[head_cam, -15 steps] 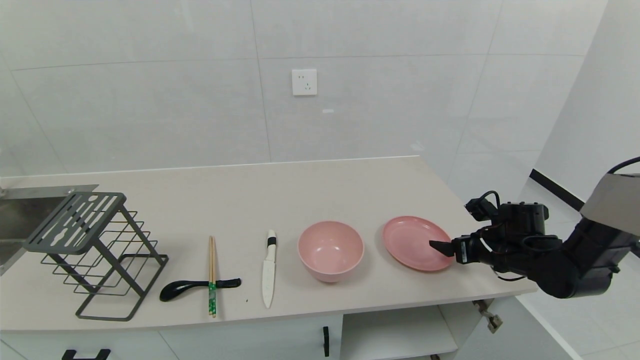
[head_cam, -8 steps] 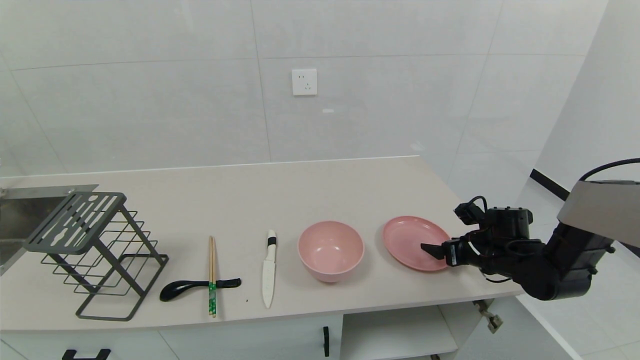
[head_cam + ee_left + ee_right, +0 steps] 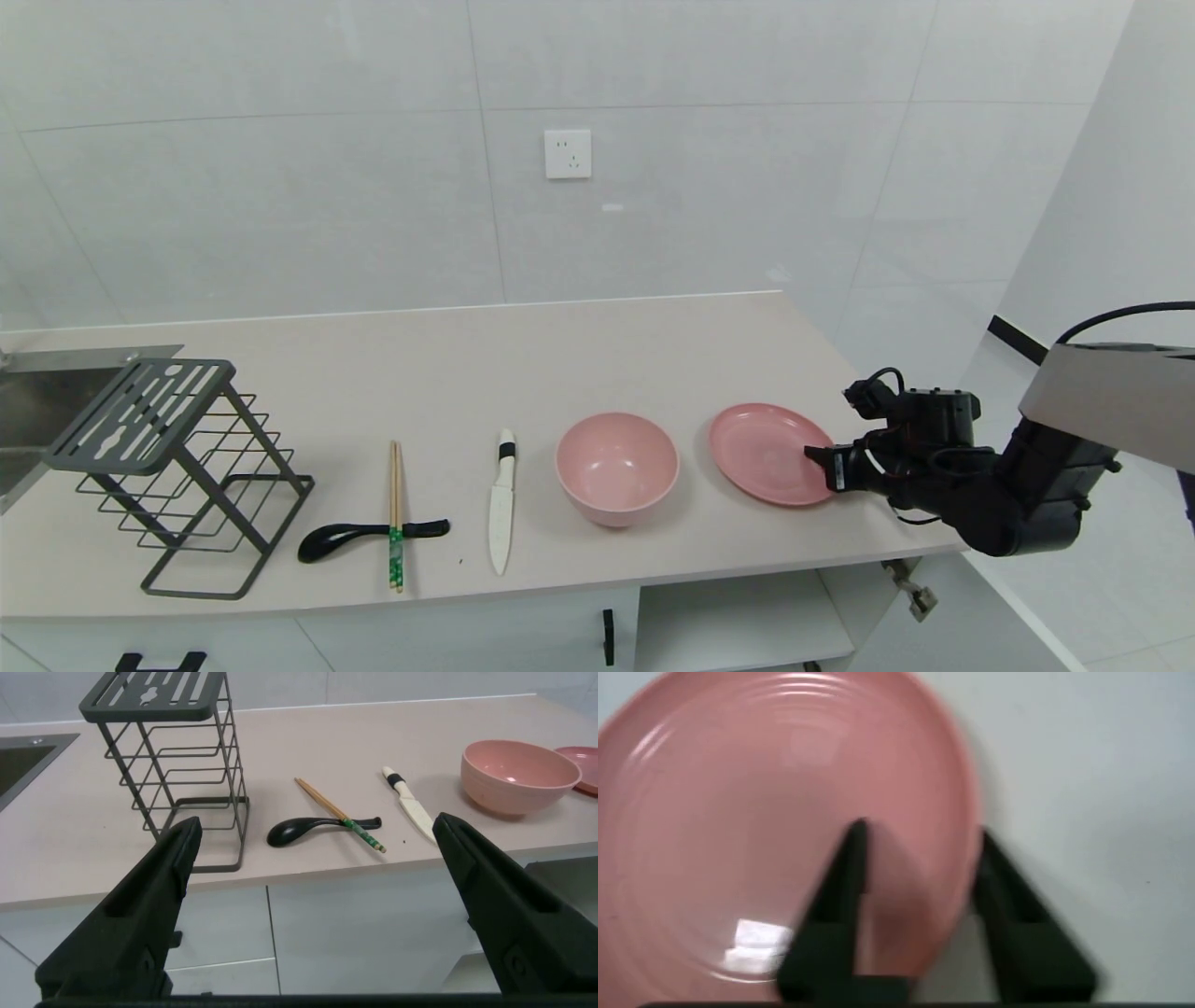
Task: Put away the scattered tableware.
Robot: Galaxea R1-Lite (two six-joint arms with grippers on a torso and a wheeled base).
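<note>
A pink plate (image 3: 761, 457) lies at the right end of the counter. My right gripper (image 3: 817, 459) is at its right rim, closing, with one finger over the plate (image 3: 766, 812) and the other outside the rim; in the right wrist view the gripper (image 3: 920, 831) straddles that edge. To the left lie a pink bowl (image 3: 616, 462), a white knife (image 3: 502, 504), chopsticks (image 3: 396, 513) crossing a black spoon (image 3: 355, 535), and a dark wire rack (image 3: 177, 457). My left gripper (image 3: 316, 821) hangs wide open in front of the counter, level with the spoon (image 3: 308, 831).
A sink (image 3: 37, 392) is set into the counter's far left behind the rack. The counter's front edge (image 3: 467, 597) runs close to the knife and chopsticks, with cabinet doors and an open shelf (image 3: 738, 625) below. The back half of the counter is bare.
My right arm has moved left toward the plate, its fingers now straddling the rim. The plate has slid slightly left.
</note>
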